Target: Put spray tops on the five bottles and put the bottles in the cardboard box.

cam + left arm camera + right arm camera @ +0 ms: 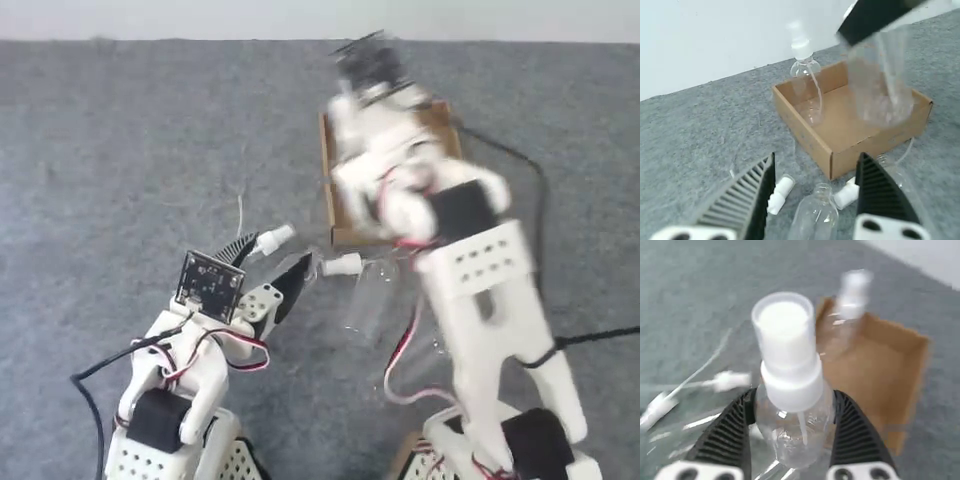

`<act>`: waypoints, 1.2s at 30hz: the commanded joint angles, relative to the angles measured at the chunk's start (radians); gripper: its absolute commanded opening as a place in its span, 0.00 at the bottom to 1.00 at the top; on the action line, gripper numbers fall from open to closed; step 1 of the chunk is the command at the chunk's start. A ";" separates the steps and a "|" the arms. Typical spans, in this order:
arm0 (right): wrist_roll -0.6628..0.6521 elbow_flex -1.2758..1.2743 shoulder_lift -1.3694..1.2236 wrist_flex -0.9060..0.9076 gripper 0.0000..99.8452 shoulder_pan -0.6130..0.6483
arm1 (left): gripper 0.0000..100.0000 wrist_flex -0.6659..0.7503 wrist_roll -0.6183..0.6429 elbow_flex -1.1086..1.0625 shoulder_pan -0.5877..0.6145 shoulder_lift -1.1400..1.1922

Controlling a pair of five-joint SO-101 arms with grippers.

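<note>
Closest to my left wrist camera, my left gripper (816, 159) sat low over the grey worktop (120, 150) with its jaws spread wide apart, gripping nothing. Between those jaws lay an uncapped bottle (815, 216), clear and on its side on the worktop. Two loose spray tops (780, 192) rested near its open neck, one on each side of it. Seen from above, the cardboard box (329, 195) stood at about one o'clock from my left gripper, near but not touching it. A capped bottle (806, 75) stood upright inside the box, close to one corner. Farther right, my right gripper (792, 407) hung over the open box at about twelve o'clock from its own base. It was clamped on the held bottle (790, 440), which was upright and already wore a white spray top (787, 355). Its base was clear of the box floor.
</note>
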State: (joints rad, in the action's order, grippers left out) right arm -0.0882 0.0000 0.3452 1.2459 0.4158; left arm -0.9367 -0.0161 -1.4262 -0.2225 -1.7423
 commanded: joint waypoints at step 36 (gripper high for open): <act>0.107 0.043 -0.671 -1.006 0.01 -0.320 | 0.01 0.150 -0.006 -0.053 0.157 -0.011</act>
State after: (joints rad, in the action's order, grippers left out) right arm -0.0069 0.0000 -0.3330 0.2869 0.0997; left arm -0.8140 -0.0161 -1.4860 -0.0675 -1.7469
